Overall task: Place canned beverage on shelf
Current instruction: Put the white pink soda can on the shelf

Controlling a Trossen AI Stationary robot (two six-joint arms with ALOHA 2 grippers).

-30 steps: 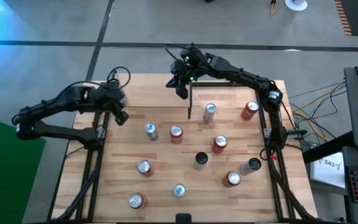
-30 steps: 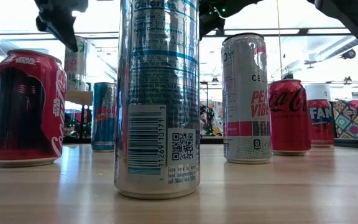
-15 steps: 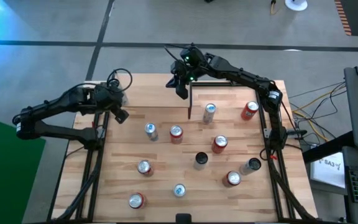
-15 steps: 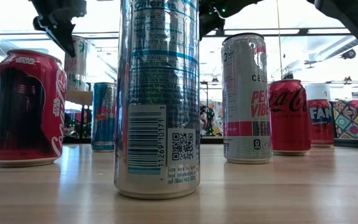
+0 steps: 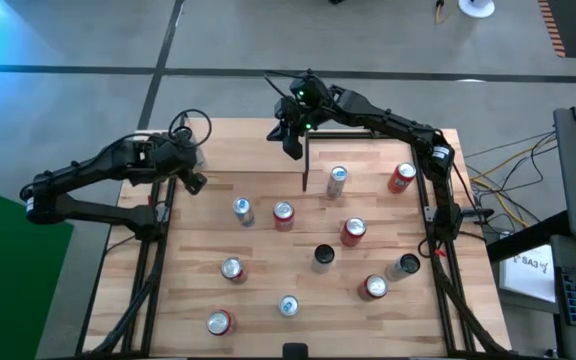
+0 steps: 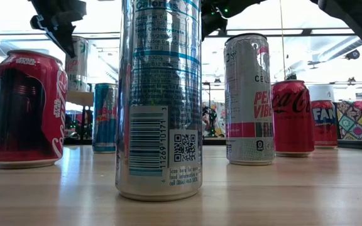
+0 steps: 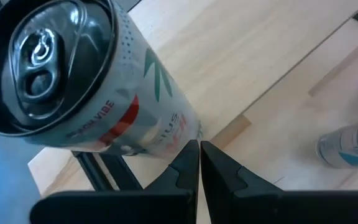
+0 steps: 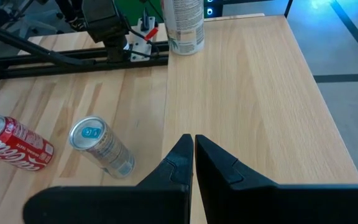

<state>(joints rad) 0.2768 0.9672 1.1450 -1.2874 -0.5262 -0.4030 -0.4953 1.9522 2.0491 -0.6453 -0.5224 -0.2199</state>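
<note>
A silver canned beverage (image 7: 73, 81) with red and green print stands upright on its base on the shelf (image 7: 241, 62). The shelf is a raised board of light wood (image 8: 247, 93) along the table's far left. The same can (image 8: 182, 25) shows at the board's left end, and in the low view (image 6: 77, 63) on top of the board. My left gripper (image 7: 199, 146) is shut and empty. Its tips (image 5: 196, 185) are just near-side of the can, with a small gap. My right gripper (image 8: 193, 140) is shut and empty, and hovers over the shelf's right end (image 5: 290, 150).
Several other cans stand or lie on the tabletop (image 5: 268, 260): a silver one (image 5: 240, 208), a red one (image 5: 283, 213) and a tall silver one (image 5: 337, 180). More sit toward the near and right edges. A tall can (image 6: 159, 94) fills the low view's middle.
My left gripper has turned at the wrist. Its shut fingertips have swung a little toward the table's far left, away from the can's base. The can stays upright on the shelf.
</note>
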